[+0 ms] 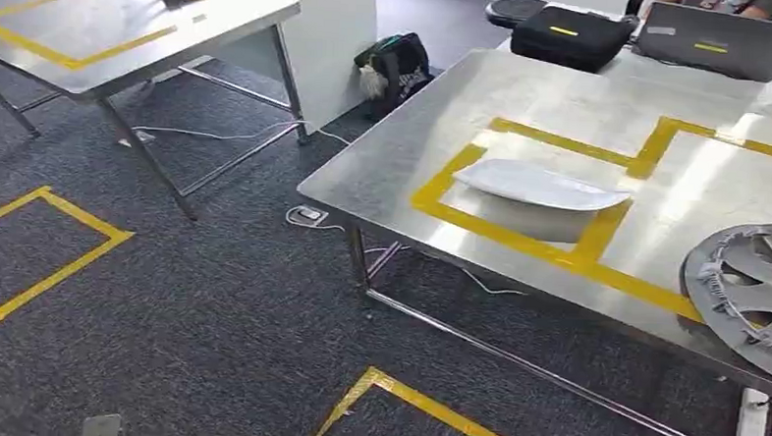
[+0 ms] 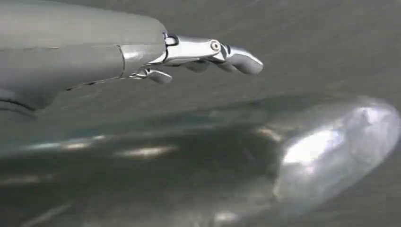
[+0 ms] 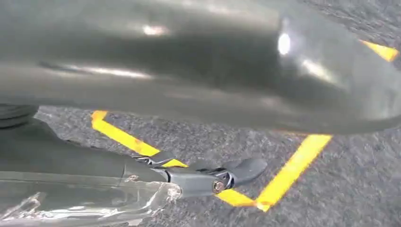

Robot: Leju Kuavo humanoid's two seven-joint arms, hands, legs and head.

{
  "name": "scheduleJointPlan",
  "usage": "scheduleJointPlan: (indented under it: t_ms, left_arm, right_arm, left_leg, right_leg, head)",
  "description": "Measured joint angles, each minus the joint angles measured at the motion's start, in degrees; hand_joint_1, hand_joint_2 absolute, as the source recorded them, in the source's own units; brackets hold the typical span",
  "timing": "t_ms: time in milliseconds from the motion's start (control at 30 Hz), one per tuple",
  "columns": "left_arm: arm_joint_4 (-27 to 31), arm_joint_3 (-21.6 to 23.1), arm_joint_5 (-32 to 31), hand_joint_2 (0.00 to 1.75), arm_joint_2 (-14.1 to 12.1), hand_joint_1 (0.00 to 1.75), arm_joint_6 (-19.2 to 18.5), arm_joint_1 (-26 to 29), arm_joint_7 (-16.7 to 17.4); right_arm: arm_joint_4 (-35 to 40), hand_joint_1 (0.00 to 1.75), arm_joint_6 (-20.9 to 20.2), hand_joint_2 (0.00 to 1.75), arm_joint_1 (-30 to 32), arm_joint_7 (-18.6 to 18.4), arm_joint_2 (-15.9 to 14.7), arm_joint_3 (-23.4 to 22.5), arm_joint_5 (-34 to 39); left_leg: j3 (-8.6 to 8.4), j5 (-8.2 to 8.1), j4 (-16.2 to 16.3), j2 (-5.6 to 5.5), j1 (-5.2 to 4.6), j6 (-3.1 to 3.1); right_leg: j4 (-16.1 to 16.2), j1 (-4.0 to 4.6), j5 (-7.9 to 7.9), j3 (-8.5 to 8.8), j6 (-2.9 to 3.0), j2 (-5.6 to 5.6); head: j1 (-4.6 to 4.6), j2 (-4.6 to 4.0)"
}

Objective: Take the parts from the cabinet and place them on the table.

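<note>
The wheel cover (image 1: 747, 293) is cut off by the right edge of the head view, so just part of its spoked grey disc shows, lying flat at the near right corner of the tabletop (image 1: 525, 106). Left of it, inside a rectangle of yellow tape (image 1: 548, 253), lies a pale, elongated curved panel (image 1: 541, 185), its tip resting over one tape line. At the upper right of the frame a black case (image 1: 570, 34) and an open grey laptop (image 1: 721, 41) sit along the far edge of the tabletop, the laptop seen from behind. A second tabletop (image 1: 105, 29) fills the upper left, and a black bag (image 1: 396, 69) stands on the carpet (image 1: 192, 298) between the two.

In the left wrist view the left hand (image 2: 208, 54) reaches out with its fingers (image 2: 243, 60) fairly straight and close together, holding nothing; a blurred shiny shape below it is too smeared to identify. In the right wrist view the right hand (image 3: 208, 177) hangs over the carpet and its tape, fingers extended and empty, though a large blurred grey mass hides much of the frame.
</note>
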State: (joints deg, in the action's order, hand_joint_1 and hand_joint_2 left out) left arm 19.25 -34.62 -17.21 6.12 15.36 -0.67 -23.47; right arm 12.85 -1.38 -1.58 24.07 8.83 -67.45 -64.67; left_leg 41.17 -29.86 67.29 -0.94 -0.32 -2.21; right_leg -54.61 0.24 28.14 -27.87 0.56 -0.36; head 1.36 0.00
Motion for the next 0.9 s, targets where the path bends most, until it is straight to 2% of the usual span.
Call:
scheduleJointPlan:
  t_ms: [33, 67, 100, 133, 167, 200, 233, 267, 300, 333, 367, 400, 433, 467, 500, 533, 567, 600, 633, 667, 700, 733, 767, 800, 867, 900]
  left_arm:
    - [-1.0, 0.8, -2.3, 0.00, 0.1, 0.00, -2.8, 0.0, 1.1]
    - [-1.9, 2.0, -4.6, 0.00, 0.2, 0.00, -5.6, 0.2, 1.7]
    - [-2.8, 3.4, -6.3, 0.00, 0.2, 0.00, -7.8, 0.3, 1.9]
    - [-3.3, 4.4, -6.8, 0.00, 0.3, 0.00, -8.4, 0.4, 1.9]
    - [-3.7, 5.1, -6.9, 0.00, 0.4, 0.00, -8.7, 0.4, 1.9]
    - [-4.1, 5.7, -7.1, 0.00, 0.6, 0.00, -9.0, 0.3, 2.0]
    - [-4.4, 6.2, -7.3, 0.00, 0.8, 0.00, -9.1, 0.1, 2.4]
    - [-4.7, 6.5, -7.3, 0.00, 0.7, 0.00, -9.1, -0.1, 2.8]
    - [-5.0, 6.7, -7.2, 0.00, 0.7, 0.00, -9.3, -0.3, 3.2]
    - [-5.3, 6.8, -7.0, 0.00, 0.7, 0.00, -9.3, -0.2, 3.5]
    - [-5.7, 6.9, -6.9, 0.00, 0.7, 0.00, -9.3, 0.1, 3.7]
    - [-5.9, 7.0, -6.9, 0.00, 0.6, 0.00, -9.3, 0.4, 4.0]
    - [-5.9, 7.0, -6.9, 0.00, 0.5, 0.00, -9.3, 0.6, 4.1]
    - [-6.1, 7.1, -7.0, 0.00, 0.5, 0.00, -9.3, 0.5, 4.1]
    - [-6.1, 7.2, -7.1, 0.00, 0.5, 0.00, -9.2, 0.3, 4.1]
    - [-6.3, 7.3, -7.1, 0.00, 0.6, 0.00, -8.8, 0.3, 4.1]
    - [-6.4, 7.3, -7.0, 0.00, 0.6, 0.00, -8.6, 0.4, 3.9]
    - [-6.4, 7.3, -6.8, 0.00, 0.6, 0.00, -8.2, 0.5, 3.3]
    - [-6.5, 7.3, -6.4, 0.00, 0.6, 0.00, -7.9, 0.7, 2.7]
    - [-6.5, 7.2, -5.8, 0.00, 0.6, 0.00, -7.5, 0.7, 1.7]
    - [-6.5, 7.2, -5.7, 0.00, 0.7, 0.00, -7.2, 0.6, 1.0]
    - [-6.5, 7.1, -5.6, 0.00, 0.7, 0.00, -7.0, 0.6, 0.5]
    - [-6.5, 7.0, -5.7, 0.00, 0.7, 0.00, -6.6, 0.4, 0.3]
    - [-6.5, 7.0, -6.0, 0.00, 0.8, 0.00, -6.3, 0.3, 0.2]
    - [-6.8, 7.0, -6.5, 0.00, 0.9, 0.00, -5.9, 0.4, 0.2]
    - [-6.8, 7.0, -6.9, 0.00, 0.9, 0.00, -5.8, 0.4, 0.5]
  right_arm:
    - [0.0, 0.00, 0.1, 0.00, 0.0, -0.2, 0.0, 0.0, -0.4]
    - [0.0, 0.00, 0.2, 0.00, -0.1, -0.4, 0.0, 0.0, -0.9]
    - [0.0, 0.00, 0.2, 0.00, -0.2, -0.5, 0.0, 0.0, -1.2]
    - [0.0, 0.00, 0.2, 0.00, -0.4, -0.5, 0.0, 0.0, -1.4]
    - [0.0, 0.00, 0.2, 0.00, -0.6, -0.6, 0.0, 0.0, -1.5]
    - [0.0, 0.00, 0.3, 0.00, -0.7, -0.6, 0.0, 0.0, -1.7]
    - [0.0, 0.00, 0.5, 0.00, -0.7, -0.5, 0.0, 0.0, -1.8]
    - [-0.1, 0.00, 0.7, 0.00, -0.8, -0.5, 0.2, 0.0, -1.8]
    - [-0.1, 0.00, 1.0, 0.00, -1.0, -0.5, 0.3, 0.0, -1.9]
    - [-0.1, 0.00, 1.2, 0.00, -1.3, -0.5, 0.4, 0.0, -1.9]
    - [-0.1, 0.00, 1.4, 0.00, -1.3, -0.5, 0.6, 0.0, -2.0]
    - [-0.1, 0.00, 1.4, 0.00, -1.4, -0.5, 0.7, 0.0, -2.1]
    - [-0.1, 0.00, 1.4, 0.00, -1.3, -0.5, 0.8, 0.0, -2.1]
    - [-0.2, 0.00, 1.4, 0.00, -1.1, -0.5, 0.8, 0.0, -2.1]
    - [-0.2, 0.00, 1.4, 0.00, -0.8, -0.5, 0.8, 0.0, -2.0]
    - [-0.3, 0.00, 1.4, 0.00, -0.7, -0.2, 0.9, 0.0, -1.4]
    - [-0.3, 0.00, 1.1, 0.00, -0.6, 0.6, 0.9, 0.0, -0.7]
    - [-0.3, 0.00, 0.6, 0.00, -0.7, 1.9, 0.9, -0.1, 0.2]
    - [-0.3, 0.00, 0.2, 0.00, -0.8, 3.1, 0.9, -0.3, 0.8]
    - [-0.2, 0.00, -0.2, 0.00, -0.9, 4.9, 0.9, -0.6, 1.4]
    - [-0.2, 0.00, -0.6, 0.00, -1.0, 6.3, 0.8, -0.8, 1.8]
    - [-0.1, 0.00, -1.1, 0.00, -1.3, 7.6, 0.6, -1.0, 2.2]
    - [-0.1, 0.00, -1.7, 0.00, -1.6, 9.5, 0.6, -1.3, 2.6]
    - [0.0, 0.00, -2.2, 0.00, -1.9, 11.2, 0.5, -1.5, 2.8]
    - [0.3, 0.00, -2.8, 0.00, -2.9, 13.4, 0.6, -1.5, 2.9]
    - [0.4, 0.00, -2.8, 0.00, -3.5, 13.7, 0.8, -1.5, 2.9]
  left_leg:
    - [0.89, -1.09, 4.2, 0.24, 0.36, -0.40]
    - [1.01, -0.04, 6.6, 0.33, 0.76, -0.71]
    - [-0.07, 2.33, 6.5, 0.40, 1.16, -1.07]
    - [-2.21, 4.51, 4.1, 0.70, 1.46, -1.34]
    - [-5.60, 5.56, -0.5, 1.47, 1.61, -1.51]
    - [-9.80, 5.47, -6.1, 3.76, 1.66, -1.68]
    - [-13.09, 4.27, -10.7, 6.47, 1.47, -1.84]
    - [-13.26, 3.44, -11.9, 6.03, 0.92, -0.73]
    - [-13.04, 2.94, -12.6, 5.49, 0.96, -0.20]
    - [-12.55, 2.49, -12.6, 4.62, 0.84, 0.61]
    - [-12.40, 2.83, -12.9, 3.98, 0.89, 1.17]
    - [-12.34, 3.23, -13.0, 3.38, 1.03, 1.69]
    - [-12.02, 3.53, -12.9, 2.87, 0.98, 2.15]
    - [-11.59, 3.85, -12.9, 2.09, 0.83, 2.59]
    - [-11.12, 4.20, -12.9, 1.15, 0.61, 2.84]
    - [-10.76, 4.53, -12.9, 0.25, 0.36, 2.98]
    - [-10.50, 4.79, -12.9, -0.52, 0.16, 3.04]
    - [-10.29, 5.03, -12.8, -1.28, 0.02, 3.05]
    - [-10.14, 5.23, -12.8, -2.02, -0.07, 3.00]
    - [-10.03, 5.42, -12.8, -2.88, -0.12, 2.91]
    - [-9.94, 5.62, -12.8, -3.75, -0.16, 2.72]
    - [-9.66, 5.76, -12.5, -4.23, -0.35, 2.54]
    - [-9.16, 5.86, -12.0, -4.80, -0.41, 2.38]
    - [-8.76, 6.12, -12.1, -5.06, -0.23, 2.00]
    - [-8.17, 6.72, -12.2, -6.30, 0.00, 1.13]
    - [-7.82, 6.30, -11.6, -5.47, -0.01, 1.09]
  right_leg:
    - [0.0, -0.02, -0.48, -0.69, -0.11, -1.08]
    - [-0.1, -0.08, -0.93, -1.13, -0.28, -2.05]
    - [-0.1, -0.13, -1.39, -1.72, -0.51, -3.11]
    - [-0.3, -0.22, -1.80, -2.07, -0.79, -3.87]
    - [-0.5, -0.39, -2.06, -2.48, -1.13, -4.56]
    - [-0.8, -0.31, -2.21, -2.56, -1.43, -5.17]
    - [-1.1, -0.14, -2.20, -3.09, -1.78, -5.79]
    - [-1.3, -0.08, -2.46, -2.98, -2.26, -6.49]
    - [-1.6, -0.04, -2.64, -3.27, -2.53, -7.27]
    - [-1.6, -0.12, -2.83, -3.47, -2.87, -8.05]
    - [-1.6, -0.16, -2.79, -3.46, -3.29, -8.73]
    - [-2.4, -0.56, -1.97, -4.06, -3.74, -6.60]
    - [-5.0, -0.70, 0.36, -5.09, -3.80, -3.30]
    - [-9.7, -0.75, 3.02, -6.91, -3.75, -1.37]
    - [-15.0, -0.70, 5.52, -9.09, -3.70, -0.30]
    - [-19.2, -0.60, 7.15, -10.84, -3.62, 0.18]
    - [-20.7, -0.52, 7.33, -11.38, -3.44, 0.31]
    - [-19.4, -0.34, 6.18, -10.47, -3.18, 0.34]
    - [-16.2, -0.23, 4.39, -8.63, -2.92, 0.45]
    - [-11.0, -0.17, 2.01, -5.71, -2.56, 0.91]
    - [-5.3, -0.17, -0.16, -2.28, -2.15, 2.43]
    - [-2.6, -0.28, 0.35, -1.14, -1.71, 5.37]
    - [-1.4, -0.62, 0.46, -0.90, -1.97, 5.26]
    - [-1.8, -0.27, 0.41, -1.12, -1.87, 4.88]
    - [-1.9, -0.19, -0.06, -0.97, -1.29, 3.94]
    - [-1.3, -0.67, -0.62, -0.96, -0.99, 2.93]
  head:
    - [-0.02, 0.00]
    - [-0.07, 0.00]
    - [-0.07, 0.00]
    - [-0.07, 0.00]
    - [-0.04, 0.00]
    - [-0.11, 0.00]
    - [-0.43, 0.00]
    - [-0.35, 0.00]
    - [-0.45, 0.00]
    - [-0.41, 0.00]
    - [-0.31, 0.00]
    - [-0.36, 0.00]
    - [-0.04, 0.00]
    - [0.09, 0.00]
    - [0.09, 0.00]
    - [0.33, 0.00]
    - [0.28, 0.00]
    - [0.31, 0.00]
    - [0.31, 0.00]
    - [0.29, 0.00]
    - [0.33, 0.00]
    - [0.33, 0.00]
    - [0.15, 0.00]
    - [0.22, 0.00]
    - [0.44, 0.00]
    - [0.46, 0.00]
